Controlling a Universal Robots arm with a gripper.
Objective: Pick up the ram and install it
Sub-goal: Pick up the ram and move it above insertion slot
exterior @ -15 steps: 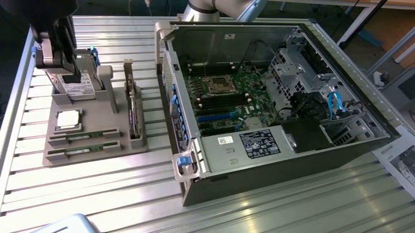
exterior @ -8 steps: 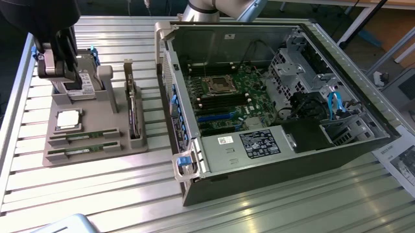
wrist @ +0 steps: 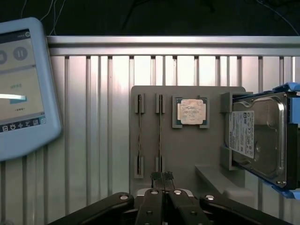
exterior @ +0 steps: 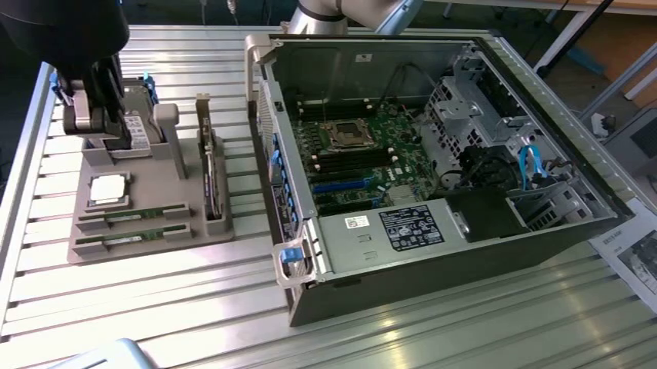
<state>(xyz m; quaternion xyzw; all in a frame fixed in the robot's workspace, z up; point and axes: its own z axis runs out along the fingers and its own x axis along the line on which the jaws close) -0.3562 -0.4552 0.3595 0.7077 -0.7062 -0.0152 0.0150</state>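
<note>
Above the grey holder (wrist: 187, 150) | pincer (wrist: 161, 177) together, empty | ram (wrist: 160, 126) slotted there | wrist: tablet (wrist: 23, 93) | exterior: computer case (exterior: 462, 261)

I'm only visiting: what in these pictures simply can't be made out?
- Wrist view: the ram and its twin stand edge-on in the grey holder, hiding chips and labels.
- Wrist view: hard drive and touchscreen are cut off by the picture's edge; the screen's writing is too small to read.
- Exterior view: the robot's arm covers part of the hard drive; the motherboard's memory slots are too small to tell filled from empty.
</note>
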